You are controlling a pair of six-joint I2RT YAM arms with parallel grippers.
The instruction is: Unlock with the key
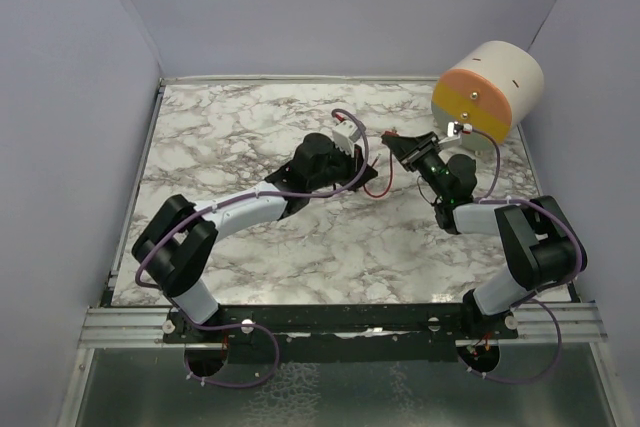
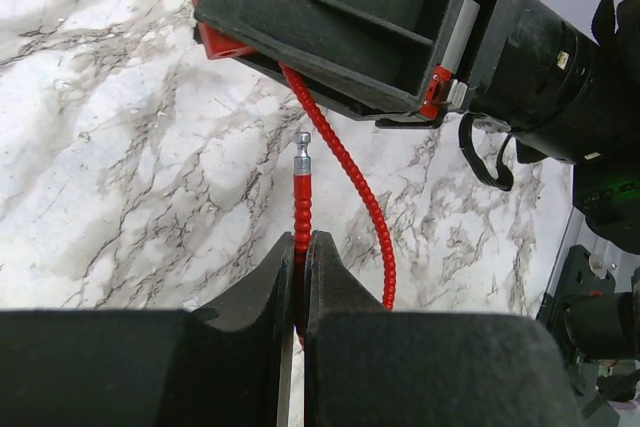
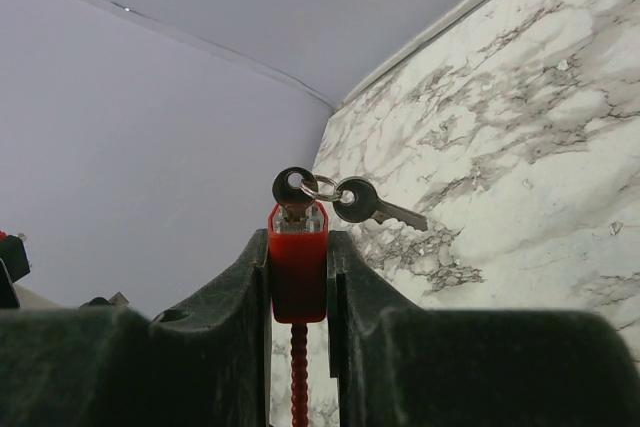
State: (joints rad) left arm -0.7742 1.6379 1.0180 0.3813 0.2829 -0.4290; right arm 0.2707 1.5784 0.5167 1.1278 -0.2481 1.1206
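From the top camera you get only the layout. Both arms reach toward the middle-right of the marble worktop [image 1: 250,127] with their wrists facing each other. A thin red cable [image 1: 388,175] loops between them. A cream, yellow and orange drum [image 1: 495,87] lies on its side in the far right corner. The lock and keys are too small to read in that view.

Your right wrist camera fills that in. The right gripper [image 3: 298,239] is clamped onto the red lock body [image 3: 297,287], 1 finger on each side. The body's long axis runs along the fingers. Its keyway end points away from the wrist, and the cable leaves the opposite end back toward the camera. 1 key [image 3: 293,189] sits in the outer end with only its dark bow showing. A ring [image 3: 320,187] links it to a 2nd key [image 3: 372,207], which juts to the right with its blade angled slightly down.

Your left wrist camera shows what the other 2 views do not. The left gripper [image 2: 300,247] is pinched almost fully together on the cable's free end. The metal tip [image 2: 302,152] points straight away from the fingers toward the right gripper, with a gap between them, and it touches nothing. The rest of the cable curves down from the lock body, passing to the right of the tip.
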